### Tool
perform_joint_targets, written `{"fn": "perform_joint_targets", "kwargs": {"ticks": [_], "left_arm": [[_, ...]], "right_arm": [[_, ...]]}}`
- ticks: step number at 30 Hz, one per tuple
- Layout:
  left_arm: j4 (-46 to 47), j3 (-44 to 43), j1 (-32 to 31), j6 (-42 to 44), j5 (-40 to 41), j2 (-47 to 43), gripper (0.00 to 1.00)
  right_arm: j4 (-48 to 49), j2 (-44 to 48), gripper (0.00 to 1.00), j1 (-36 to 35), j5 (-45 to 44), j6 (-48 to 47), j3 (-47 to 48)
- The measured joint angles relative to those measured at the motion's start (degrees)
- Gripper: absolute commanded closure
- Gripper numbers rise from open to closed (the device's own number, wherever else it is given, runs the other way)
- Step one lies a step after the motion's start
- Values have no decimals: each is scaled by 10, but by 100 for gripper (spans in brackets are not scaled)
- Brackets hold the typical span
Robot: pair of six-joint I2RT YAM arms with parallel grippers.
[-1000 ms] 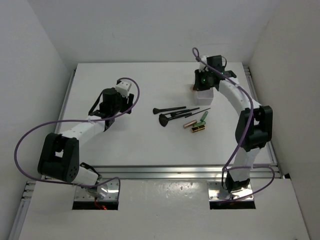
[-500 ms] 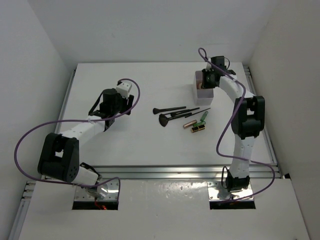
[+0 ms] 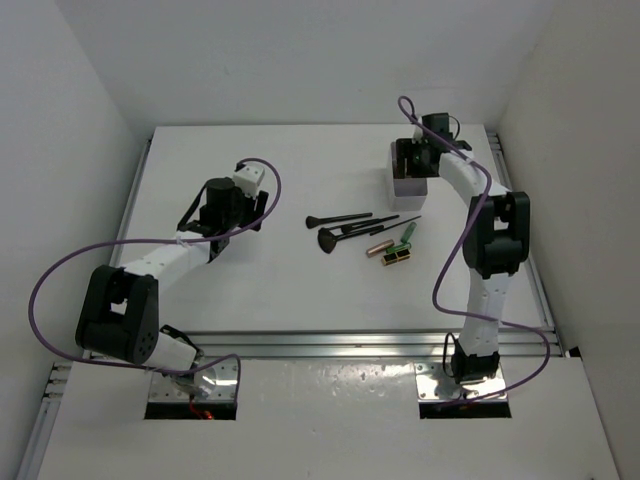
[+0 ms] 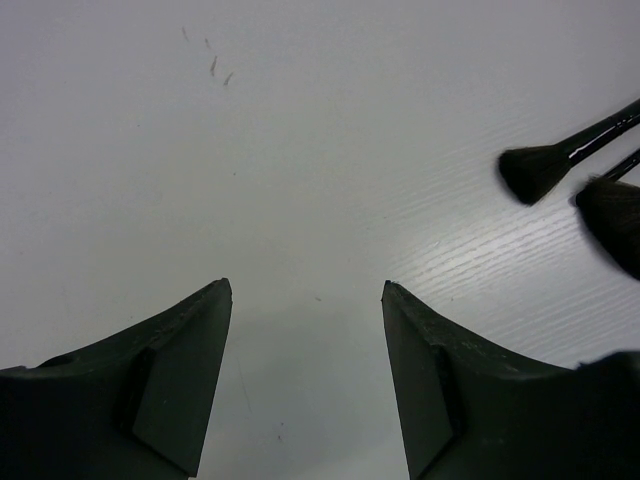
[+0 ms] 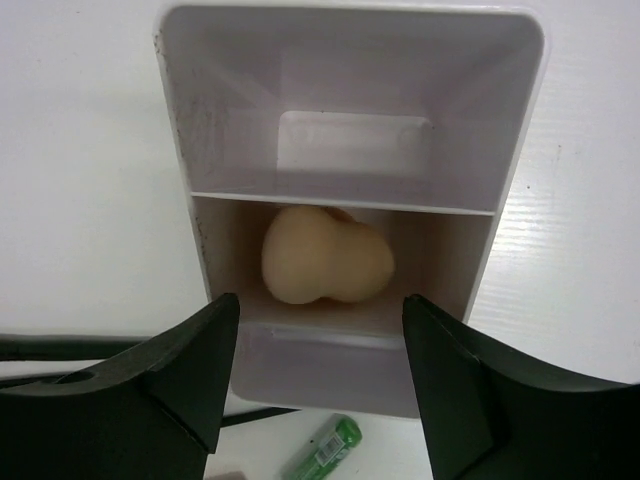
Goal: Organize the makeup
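Right wrist view: right gripper (image 5: 318, 325) spread wide, gripping nothing, hung straight above box (image 5: 352, 30). Below the fingers, two compartments in a row. Far one bare. Near one holding peach sponge (image 5: 325, 255), lying against the divider; a darker peach sliver behind it, too hidden to name. Near wall partly covered by the fingers. Just outside the near wall, green tube (image 5: 325, 448) flat on the table (image 5: 80, 150).

Left wrist view: left gripper (image 4: 307, 290) likewise parted, empty, low over bare white surface. Off to its right, dark bristle heads of two brushes (image 4: 530, 172), not touching the fingers.

Top external view: right arm stretched to the far right corner, wrist over the box. Left arm reaching toward mid-left. Between the two, a loose cluster mid-table: thin black brushes lying roughly parallel, fan brush (image 3: 327, 240) nearest the arm bases, gold-brown tube (image 3: 380, 247) just right of the handles, green tube beside it. Cluster near the box but outside it.
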State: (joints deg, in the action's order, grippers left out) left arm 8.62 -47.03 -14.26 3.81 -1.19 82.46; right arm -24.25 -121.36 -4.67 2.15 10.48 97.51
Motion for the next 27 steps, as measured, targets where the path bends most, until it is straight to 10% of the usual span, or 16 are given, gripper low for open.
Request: {"fn": "perform_joint_targets", "kwargs": {"ticks": [8, 15, 27], "left_arm": [[0, 0, 0, 5, 0, 0, 32], [0, 0, -1, 8, -1, 0, 32], [11, 25, -15, 7, -7, 0, 31]], "right_arm": [[-25, 44, 28, -1, 6, -2, -10], [-38, 209, 66, -4, -33, 52, -150], [-42, 177, 49, -12, -34, 165, -286]]}}
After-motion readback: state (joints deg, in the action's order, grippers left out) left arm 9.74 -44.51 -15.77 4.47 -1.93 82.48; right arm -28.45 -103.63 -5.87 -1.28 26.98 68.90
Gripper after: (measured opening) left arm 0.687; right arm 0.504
